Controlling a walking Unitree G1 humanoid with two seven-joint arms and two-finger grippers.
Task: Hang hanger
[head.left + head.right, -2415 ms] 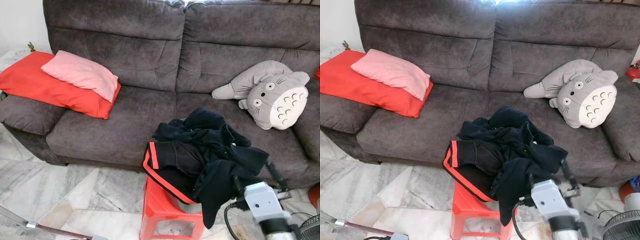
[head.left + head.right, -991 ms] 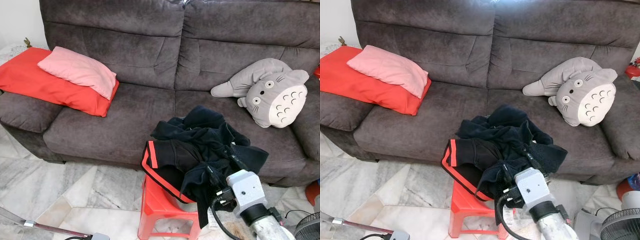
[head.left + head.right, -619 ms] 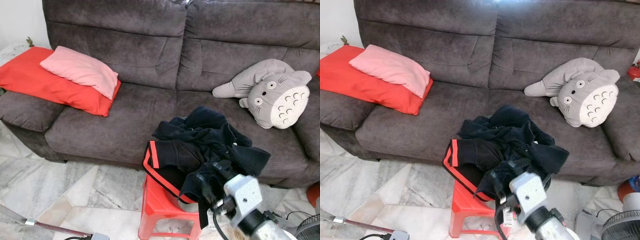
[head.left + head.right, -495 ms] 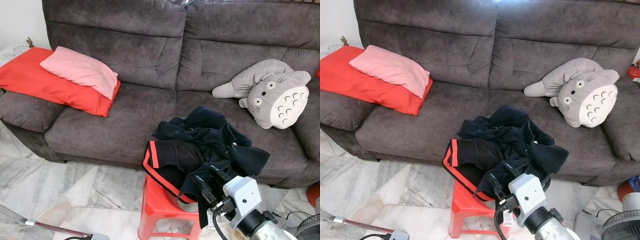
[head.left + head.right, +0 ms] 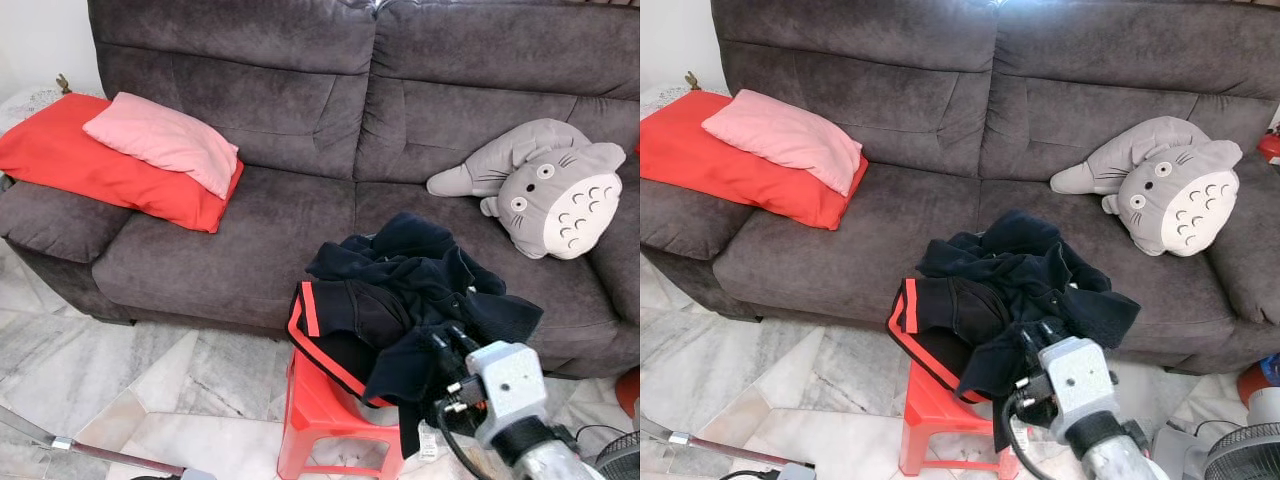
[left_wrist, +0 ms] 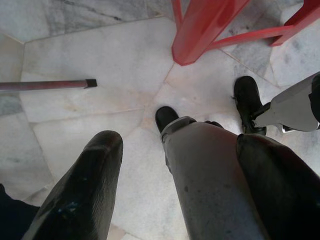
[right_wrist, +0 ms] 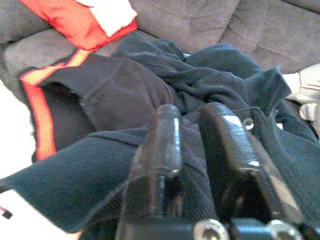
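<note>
A heap of black clothes (image 5: 400, 290), one piece with a red stripe, lies on a red plastic stool (image 5: 320, 415) in front of the sofa. My right gripper (image 5: 448, 338) is at the heap's near right edge, its fingers (image 7: 165, 135) drawn close together just over the dark cloth (image 7: 125, 85). Nothing can be made out between them. My left gripper (image 6: 182, 145) hangs low and open, pointing down at the marble floor past my own leg (image 6: 210, 180) and black feet.
A dark grey sofa (image 5: 250, 230) fills the background, carrying a pink pillow (image 5: 165, 145) on a red cushion (image 5: 60, 160) and a grey plush toy (image 5: 545, 190). A metal rod (image 5: 90, 452) lies on the floor at left. A fan (image 5: 620, 460) stands at right.
My right gripper swung left toward the clothes heap, then came back right along its near edge. Its fingers look closer together than a second ago. The camera shifted slightly.
</note>
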